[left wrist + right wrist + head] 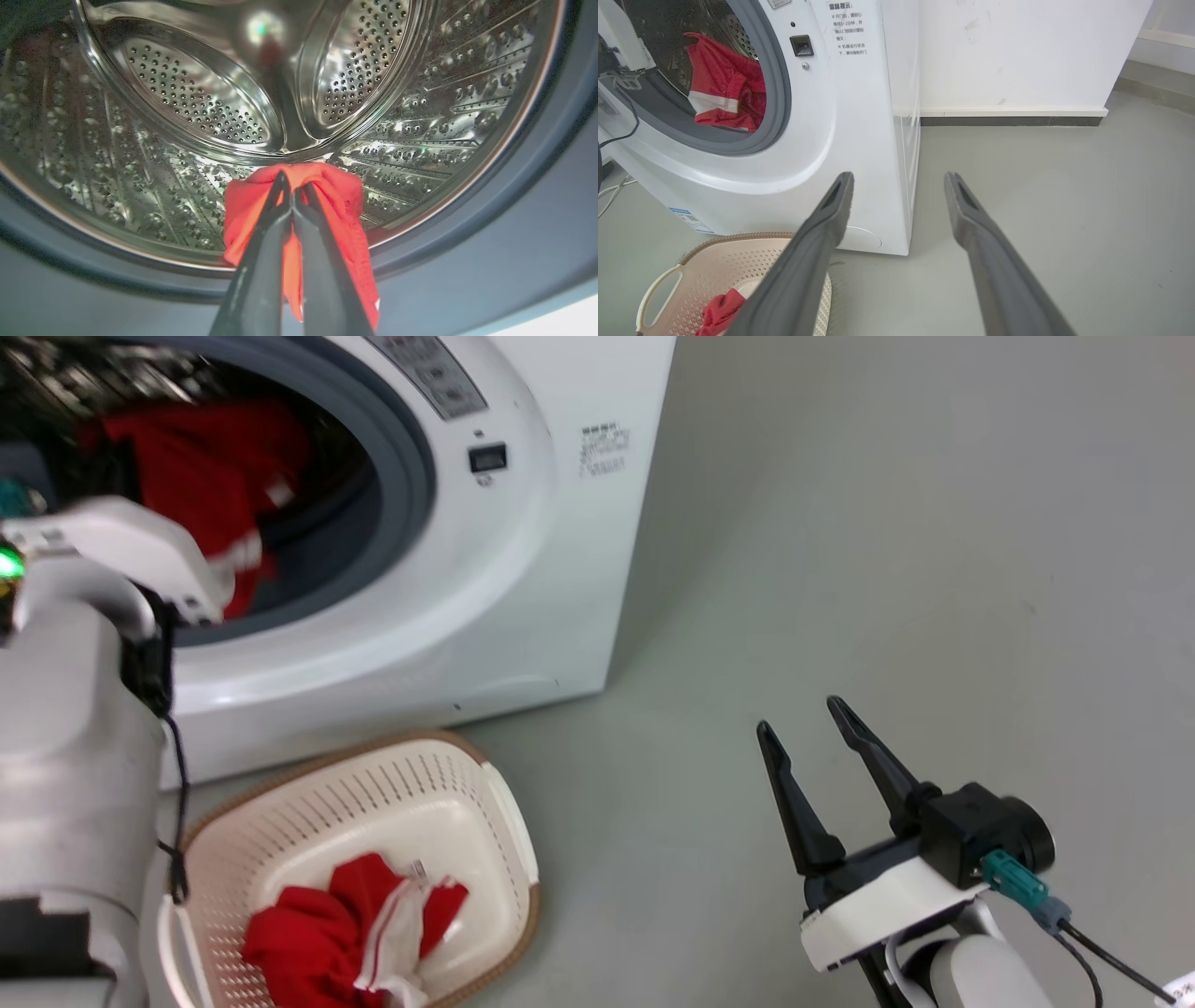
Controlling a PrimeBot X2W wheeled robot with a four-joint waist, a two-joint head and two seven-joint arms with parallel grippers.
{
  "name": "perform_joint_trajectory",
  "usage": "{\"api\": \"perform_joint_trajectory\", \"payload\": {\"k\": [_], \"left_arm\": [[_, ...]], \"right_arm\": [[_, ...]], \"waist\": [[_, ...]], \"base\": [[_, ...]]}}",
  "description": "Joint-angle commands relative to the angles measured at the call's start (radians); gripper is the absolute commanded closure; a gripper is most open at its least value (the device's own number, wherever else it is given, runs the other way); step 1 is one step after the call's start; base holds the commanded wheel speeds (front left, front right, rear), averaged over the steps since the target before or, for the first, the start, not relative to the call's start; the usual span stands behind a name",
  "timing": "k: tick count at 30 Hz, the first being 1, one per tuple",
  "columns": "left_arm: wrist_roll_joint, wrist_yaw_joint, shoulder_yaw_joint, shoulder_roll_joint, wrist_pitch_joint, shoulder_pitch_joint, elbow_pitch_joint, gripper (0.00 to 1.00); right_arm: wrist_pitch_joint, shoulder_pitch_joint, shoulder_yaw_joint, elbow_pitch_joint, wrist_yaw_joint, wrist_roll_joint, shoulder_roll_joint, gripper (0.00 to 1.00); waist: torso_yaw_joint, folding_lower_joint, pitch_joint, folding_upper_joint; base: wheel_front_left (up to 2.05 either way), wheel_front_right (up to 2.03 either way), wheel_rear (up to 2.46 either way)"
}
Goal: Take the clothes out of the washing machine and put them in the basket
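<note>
Left forearm (75,756) rises at lower left of head view, wrist reaching into porthole of washing machine (523,569). Left gripper (292,179) at drum (187,93) mouth, fingers pressed together, pinching red garment (341,196); fabric hangs down across grey door seal (514,224). Right gripper (798,714) hovers well above floor (887,523), right of machine, fingers spread wide, holding nothing. Basket (439,775) on floor just before machine, red-and-white clothes (308,933) heaped inside.

Even light; drum (261,28) glare; edges seemingly blurred
</note>
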Motion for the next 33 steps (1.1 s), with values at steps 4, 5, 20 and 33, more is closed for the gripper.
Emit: {"api": "perform_joint_trajectory", "payload": {"k": [4,5,20,33], "left_arm": [[-0.012,0.005,0.031,-0.036,-0.003,0.124,-0.109,1.00],[-0.014,0.010,0.038,-0.044,-0.003,0.152,-0.132,1.00],[-0.023,0.031,0.055,-0.108,-0.001,0.438,-0.462,1.00],[-0.038,0.126,0.005,-0.162,0.141,0.880,-0.959,1.00]], "right_arm": [[0.021,0.052,-0.019,-0.016,0.000,-0.013,0.000,0.00],[0.024,0.061,-0.022,-0.017,0.000,-0.013,0.000,0.00],[0.071,0.179,-0.063,-0.064,0.000,-0.002,0.001,0.00],[0.099,0.214,-0.065,-0.100,0.000,-0.017,0.001,0.00]], "waist": [[0.054,0.0001,-0.134,0.0000],[0.061,0.0001,-0.154,0.0000],[0.162,0.0001,-0.324,0.0000],[0.235,0.0001,-0.342,0.0000]], "base": [[0.00,0.00,0.00],[0.00,0.00,0.00],[0.00,0.00,0.00],[0.00,0.00,0.00]]}}
